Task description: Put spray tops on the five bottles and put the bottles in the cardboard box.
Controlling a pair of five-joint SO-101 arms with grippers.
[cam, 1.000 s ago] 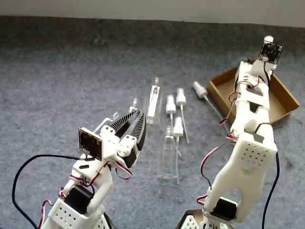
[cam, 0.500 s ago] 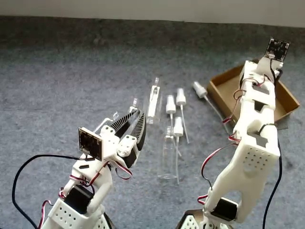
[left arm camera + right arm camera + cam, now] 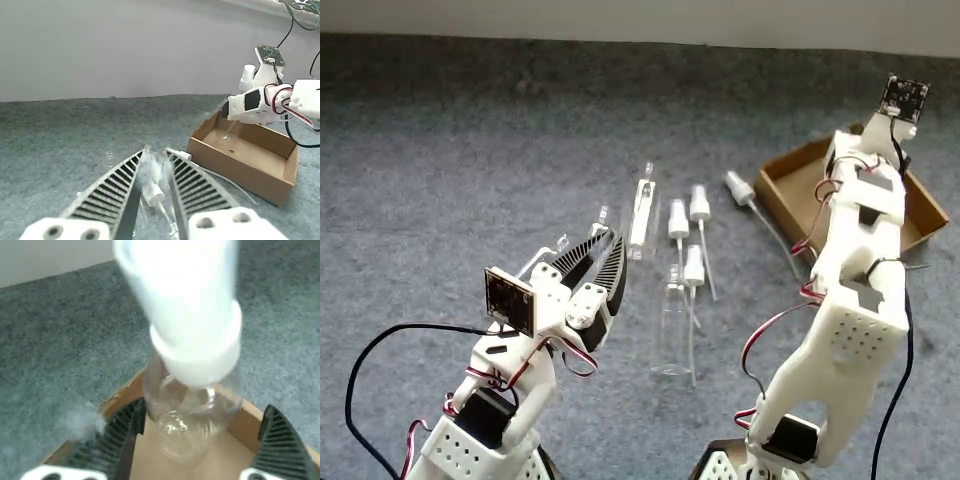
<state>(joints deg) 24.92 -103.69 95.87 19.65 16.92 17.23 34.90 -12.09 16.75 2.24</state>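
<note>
right arm [image 3: 855,250] swung further across the cardboard box [image 3: 782,192], wrist lifted slightly

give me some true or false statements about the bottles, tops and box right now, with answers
1. The cardboard box sits on the right arm's side. True.
2. The right end effector is open, with a capped bottle between its jaws, over the box. True.
3. Every bottle is already in the box. False: an uncapped bottle lies on the carpet.
4. The loose spray tops are black. False: they are white.
</note>
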